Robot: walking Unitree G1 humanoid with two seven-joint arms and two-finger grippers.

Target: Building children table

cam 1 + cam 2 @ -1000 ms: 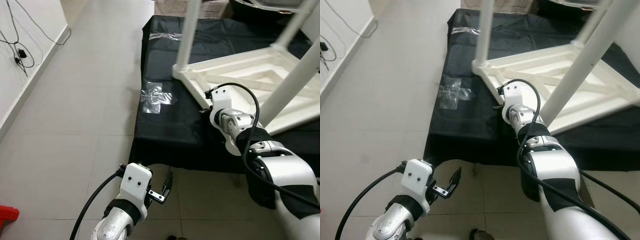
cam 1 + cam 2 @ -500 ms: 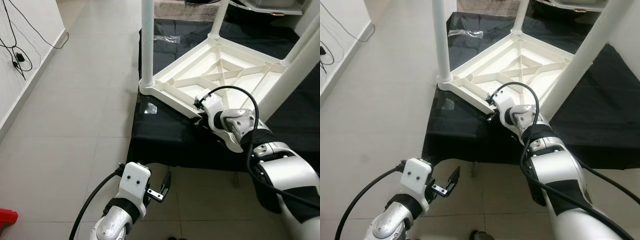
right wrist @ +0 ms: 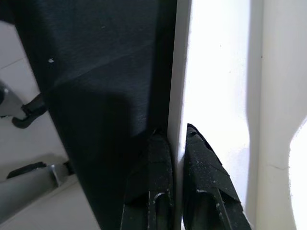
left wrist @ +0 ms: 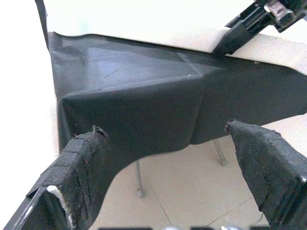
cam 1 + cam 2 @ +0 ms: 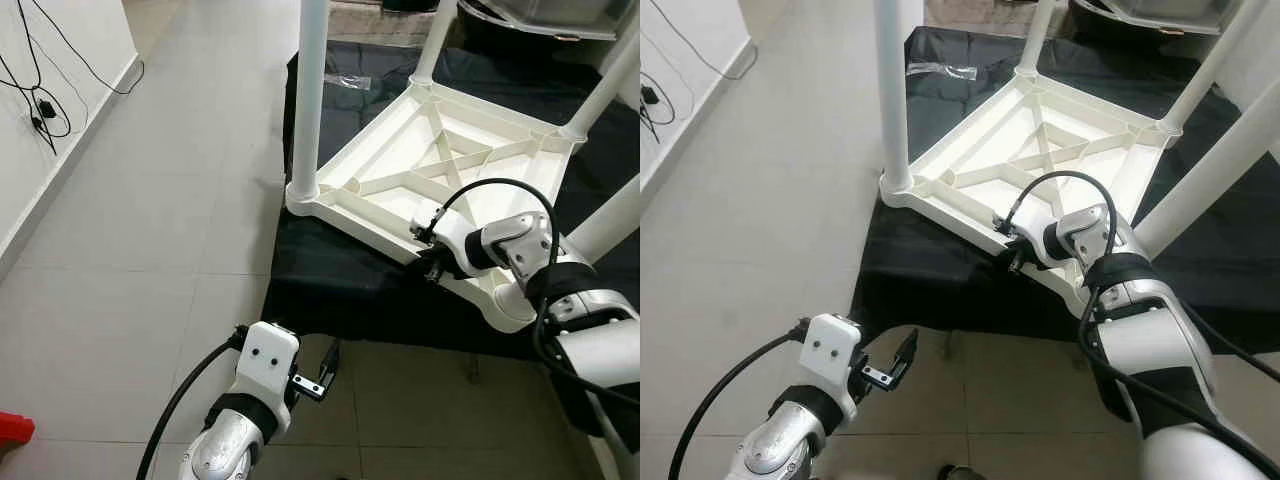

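Right wrist view: my right gripper [image 3: 173, 143] pinches the front rim of the white children table [image 5: 400, 170] | table lies upside down on the black cloth [image 5: 330, 275], legs up | my left gripper [image 4: 168, 167] is held at about table-top height in front of the table, fingers spread.

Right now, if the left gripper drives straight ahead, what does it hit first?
Probably the black cloth draped over the table's front edge; the left gripper is open and points at it. Depth is unclear.
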